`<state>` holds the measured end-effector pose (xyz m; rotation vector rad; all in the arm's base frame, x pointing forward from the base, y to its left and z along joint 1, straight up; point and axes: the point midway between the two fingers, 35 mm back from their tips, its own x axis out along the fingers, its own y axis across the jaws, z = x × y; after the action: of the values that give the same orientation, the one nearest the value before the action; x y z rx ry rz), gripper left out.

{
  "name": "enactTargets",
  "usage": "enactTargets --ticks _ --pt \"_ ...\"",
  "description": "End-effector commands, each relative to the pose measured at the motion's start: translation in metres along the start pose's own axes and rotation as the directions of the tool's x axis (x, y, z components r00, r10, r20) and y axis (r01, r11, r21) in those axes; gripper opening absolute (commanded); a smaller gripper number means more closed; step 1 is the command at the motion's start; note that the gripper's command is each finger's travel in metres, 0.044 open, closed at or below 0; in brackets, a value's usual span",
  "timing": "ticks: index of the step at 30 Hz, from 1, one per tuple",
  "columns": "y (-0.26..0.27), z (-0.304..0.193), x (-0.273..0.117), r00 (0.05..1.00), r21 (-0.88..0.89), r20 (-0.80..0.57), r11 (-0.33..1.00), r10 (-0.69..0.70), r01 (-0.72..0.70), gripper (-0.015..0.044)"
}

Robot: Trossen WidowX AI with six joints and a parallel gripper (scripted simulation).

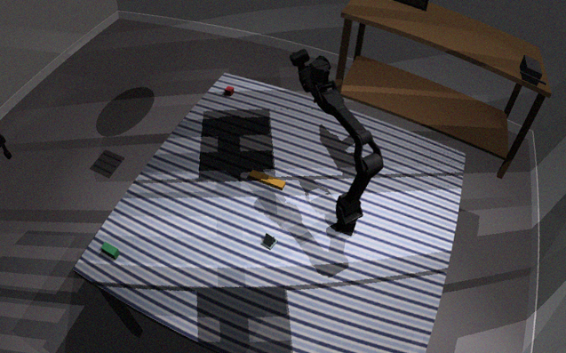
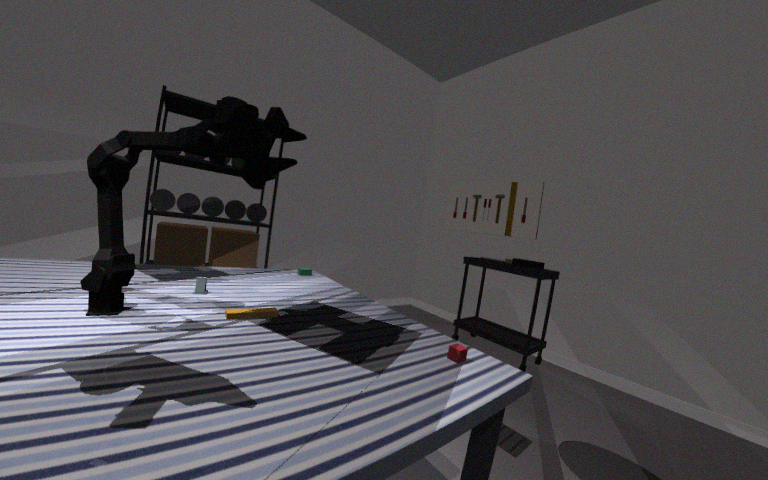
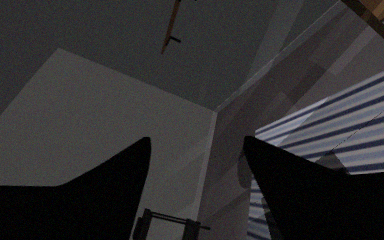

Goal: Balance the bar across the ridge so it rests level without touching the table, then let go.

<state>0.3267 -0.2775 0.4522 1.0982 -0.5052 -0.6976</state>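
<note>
The orange bar (image 1: 267, 180) (image 2: 252, 313) lies flat on the striped table (image 1: 369, 297) (image 2: 362, 435), near its middle. The ridge, a small upright pale grey-green piece (image 1: 268, 241) (image 2: 201, 285), stands apart from the bar; its side facing the top camera looks dark. My gripper (image 2: 300, 149) (image 3: 198, 142) is open and empty, high above the table and well away from bar and ridge. Its fingers point sideways to the right in the exterior view. Neither bar nor ridge shows in the wrist view. The fingers are hard to make out in the top view.
A red cube (image 1: 229, 90) (image 2: 457, 353) sits near one table corner. A green block (image 1: 110, 250) (image 2: 304, 271) lies near another corner. The arm's base (image 1: 344, 223) (image 2: 105, 300) stands on the table beside the bar and ridge. A wooden bench, a dark cart and a shelf rack stand off the table.
</note>
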Motion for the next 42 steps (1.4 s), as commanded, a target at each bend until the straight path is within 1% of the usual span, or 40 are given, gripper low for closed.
enactTargets --ticks 1,6,10,14,18,24,30,36,42 --pt "-0.022 -0.026 0.006 0.993 -0.119 -0.082 0.990 -0.080 0.070 0.0315" --pt "-0.054 -0.063 0.009 0.960 -0.304 -0.192 0.942 -0.206 0.141 0.0315" --pt "-0.080 -0.092 0.006 0.912 -0.448 -0.272 0.880 -0.305 0.161 0.0315" --pt "-0.105 -0.120 -0.001 0.848 -0.581 -0.344 0.801 -0.402 0.145 0.0315" --pt "-0.129 -0.146 -0.011 0.769 -0.695 -0.404 0.713 -0.495 0.094 0.0315" --pt "-0.163 -0.181 -0.034 0.626 -0.818 -0.468 0.575 -0.625 -0.037 0.0315" --pt "-0.194 -0.210 -0.064 0.459 -0.867 -0.496 0.447 -0.737 -0.219 0.0315" --pt "-0.221 -0.232 -0.099 0.279 -0.836 -0.486 0.349 -0.828 -0.423 0.0315" --pt "-0.242 -0.246 -0.136 0.095 -0.728 -0.438 0.291 -0.894 -0.620 0.0315"
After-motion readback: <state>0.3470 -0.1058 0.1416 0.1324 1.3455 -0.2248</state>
